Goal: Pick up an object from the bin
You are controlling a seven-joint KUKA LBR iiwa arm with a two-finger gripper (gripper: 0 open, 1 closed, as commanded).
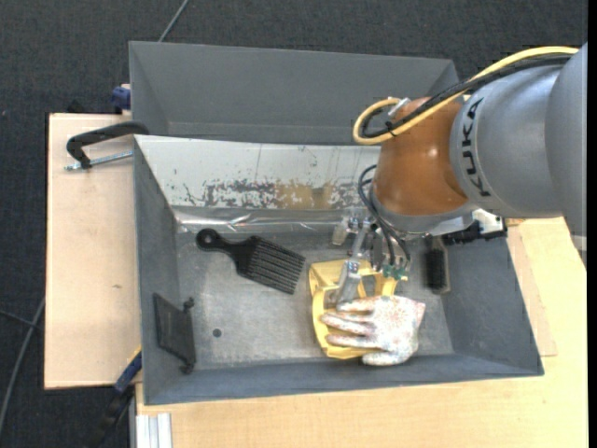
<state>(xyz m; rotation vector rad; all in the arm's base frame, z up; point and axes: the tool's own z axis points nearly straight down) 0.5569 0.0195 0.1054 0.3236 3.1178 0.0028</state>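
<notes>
Pincer (354, 274) hanging over yellow item (324, 278) beside patterned glove (390, 326); apart or together, cannot tell. Risk: soft glove snagging, getting dragged along.

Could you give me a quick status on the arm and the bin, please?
Gripper low over yellow item and patterned glove, front middle of bin. Grasp not confirmed. Black comb lies clear, to camera left.

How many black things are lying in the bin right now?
3: a comb at centre-left, a flat piece leaning in the near-left corner, a small block by the right wall. More may be hidden under the arm.
</notes>
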